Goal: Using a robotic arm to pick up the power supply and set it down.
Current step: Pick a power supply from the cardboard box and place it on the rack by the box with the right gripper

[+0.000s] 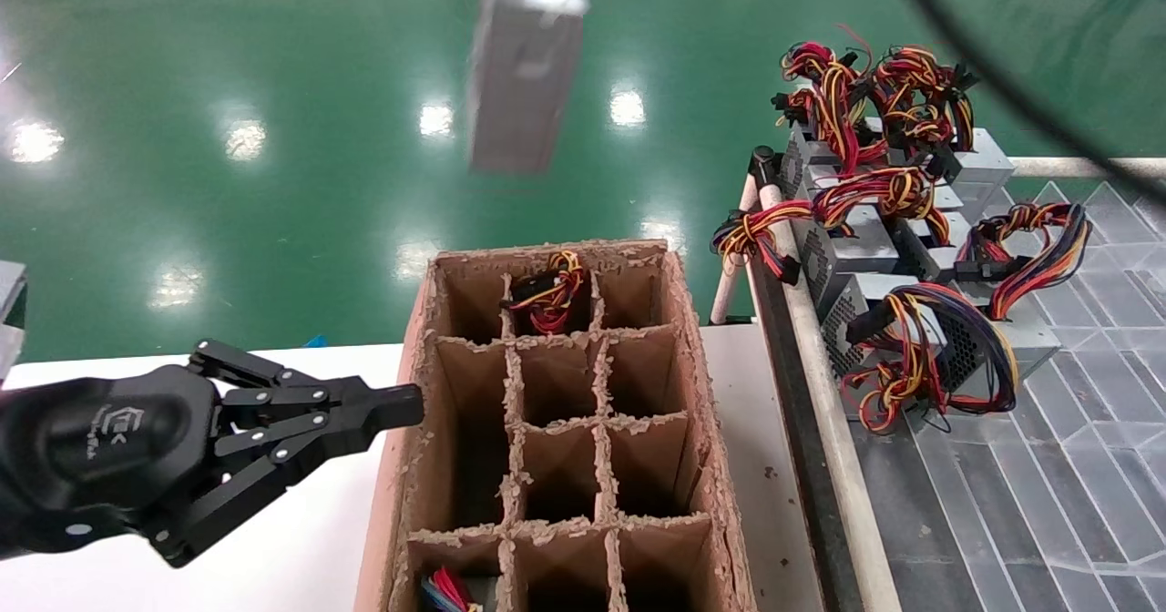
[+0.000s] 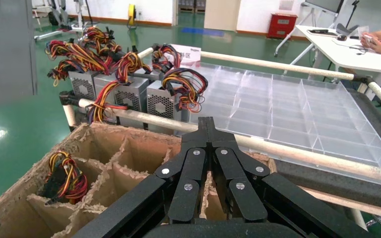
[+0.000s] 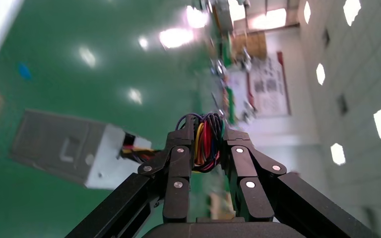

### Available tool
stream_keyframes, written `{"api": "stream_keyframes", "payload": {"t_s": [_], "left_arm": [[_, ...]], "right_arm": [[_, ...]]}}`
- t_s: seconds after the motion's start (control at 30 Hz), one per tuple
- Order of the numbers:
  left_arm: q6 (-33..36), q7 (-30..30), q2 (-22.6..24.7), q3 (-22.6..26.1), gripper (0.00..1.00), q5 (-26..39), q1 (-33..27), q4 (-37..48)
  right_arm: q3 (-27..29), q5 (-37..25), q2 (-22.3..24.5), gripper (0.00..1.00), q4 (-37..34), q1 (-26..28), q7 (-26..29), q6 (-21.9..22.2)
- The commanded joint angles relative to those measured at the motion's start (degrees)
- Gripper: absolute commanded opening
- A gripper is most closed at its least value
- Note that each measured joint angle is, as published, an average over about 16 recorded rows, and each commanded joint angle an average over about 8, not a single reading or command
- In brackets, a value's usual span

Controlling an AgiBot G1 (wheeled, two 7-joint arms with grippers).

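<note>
— One silver-grey power supply [image 3: 67, 148] hung beside your right gripper [image 3: 208, 141], whose fingers pinched its multicoloured wire bundle [image 3: 207, 139].

— And your left gripper [image 1: 401, 405]?

— Fingers pressed together, empty, near the cardboard box [image 1: 414, 384].

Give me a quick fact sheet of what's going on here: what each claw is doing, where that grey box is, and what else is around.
right gripper: shut on the wire bundle of the power supply
power supply: hanging in the air above the green floor
left gripper: shut, holding nothing, beside the cardboard box
cardboard box: divided into cells, wires showing in two of them
other power supplies: clustered on the clear tray
</note>
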Motion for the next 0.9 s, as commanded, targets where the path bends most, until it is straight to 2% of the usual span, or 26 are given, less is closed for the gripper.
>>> {"api": "stream_keyframes", "payload": {"t_s": [0.03, 0.47, 0.9], "left_arm": [[0.0, 0.0, 0.0, 0.0, 0.0, 0.0, 0.0, 0.0], [0.0, 0.0, 0.0, 0.0, 0.0, 0.0, 0.0, 0.0], [0.0, 0.0, 0.0, 0.0, 0.0, 0.0, 0.0, 0.0]], "right_arm": [[0.0, -1.8, 0.6, 0.0, -0.1, 2.4, -0.5, -0.2], [-1.0, -12.0, 7.4, 0.0, -3.5, 5.7, -4.3, -0.1], [0.4, -18.5, 14.2, 0.0, -15.3, 5.7, -7.3, 5.5]]}}
